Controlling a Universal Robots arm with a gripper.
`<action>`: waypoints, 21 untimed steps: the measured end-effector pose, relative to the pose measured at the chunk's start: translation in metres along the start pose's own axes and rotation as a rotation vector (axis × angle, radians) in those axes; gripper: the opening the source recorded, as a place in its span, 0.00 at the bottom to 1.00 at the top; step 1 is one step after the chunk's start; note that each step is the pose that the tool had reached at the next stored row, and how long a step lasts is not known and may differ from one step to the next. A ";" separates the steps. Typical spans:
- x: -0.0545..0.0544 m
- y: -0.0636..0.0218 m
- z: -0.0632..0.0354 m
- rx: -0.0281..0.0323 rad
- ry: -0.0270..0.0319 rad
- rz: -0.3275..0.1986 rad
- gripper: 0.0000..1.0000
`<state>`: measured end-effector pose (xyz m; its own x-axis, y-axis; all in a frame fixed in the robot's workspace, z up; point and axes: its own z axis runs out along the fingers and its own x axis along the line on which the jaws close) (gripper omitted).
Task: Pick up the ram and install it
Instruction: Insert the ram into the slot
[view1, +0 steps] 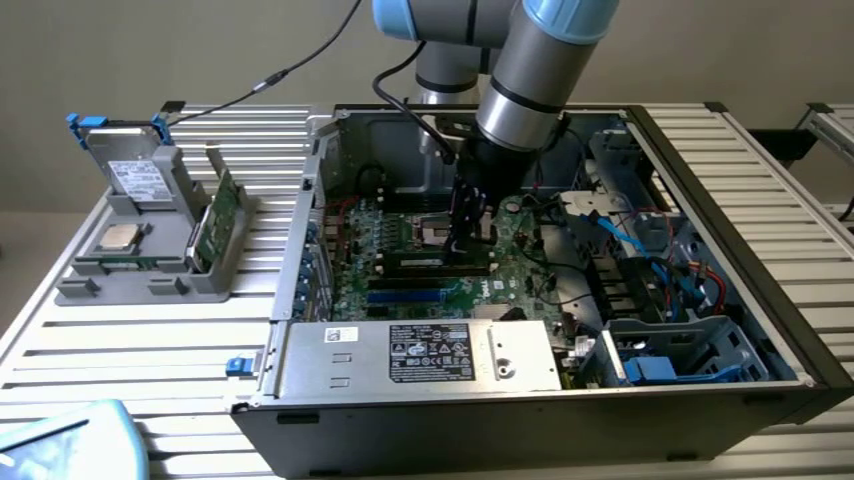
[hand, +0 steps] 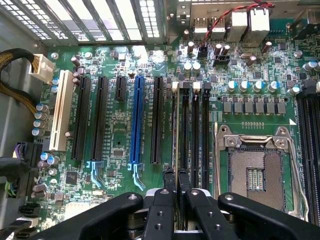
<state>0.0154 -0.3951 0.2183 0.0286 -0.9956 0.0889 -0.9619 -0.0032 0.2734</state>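
The open black computer case (view1: 747, 330) is filling the centre and right of the exterior view, its green motherboard (hand: 120, 125) lying inside. The grey robot arm (view1: 534, 80) is reaching down from the upper middle. Its black gripper (hand: 175, 180) is pinching the thin green ram stick (hand: 175, 125), which is standing edge-on in a black memory slot (hand: 184, 130) beside the empty silver processor socket (hand: 257, 170).

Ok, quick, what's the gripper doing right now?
Gripper: closed on the ram, a thin board held edge-on over the memory slots of the motherboard.
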 end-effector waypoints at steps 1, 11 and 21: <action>0.000 0.0000 0.0000 -0.0013 0.0001 0.000 0.14; 0.000 -0.0001 0.0004 -0.0112 0.0000 -0.001 0.14; 0.001 -0.0001 0.0004 -0.0246 0.0002 -0.002 0.14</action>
<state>0.0155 -0.3960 0.2180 0.0309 -0.9956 0.0884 -0.9548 -0.0032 0.2971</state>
